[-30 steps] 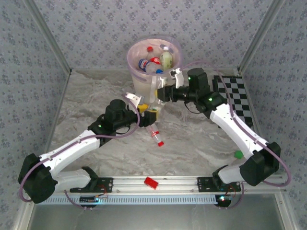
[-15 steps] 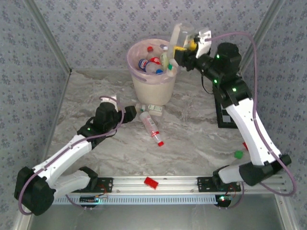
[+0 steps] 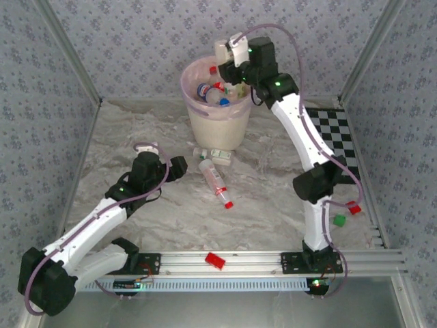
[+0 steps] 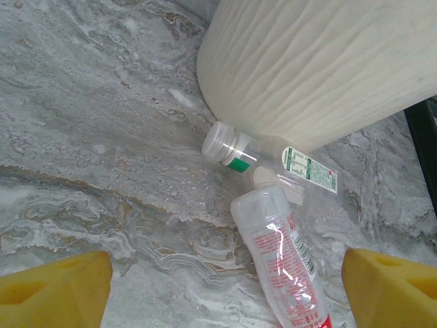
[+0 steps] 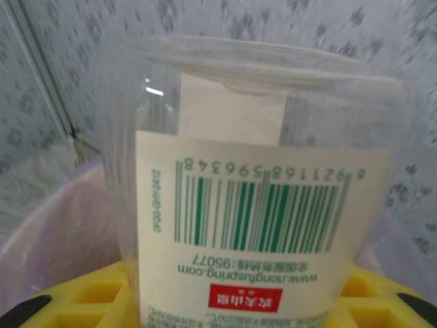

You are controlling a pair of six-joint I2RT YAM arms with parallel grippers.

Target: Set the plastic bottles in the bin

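While several bottles [image 3: 213,90] lie in the bin [image 3: 215,130], we note the right gripper [image 3: 229,51] clasping a clear bottle [image 5: 259,205] above it. Two bottles [image 3: 214,179] lie on the table [image 3: 273,198]; left gripper [image 4: 222,287] spread, empty.

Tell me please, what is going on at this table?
A robot is filling a bin with plastic bottles; several lie inside already. Its right gripper holds a clear bottle above it. Its left gripper is open and faces two bottles lying on the table at the bin's foot.
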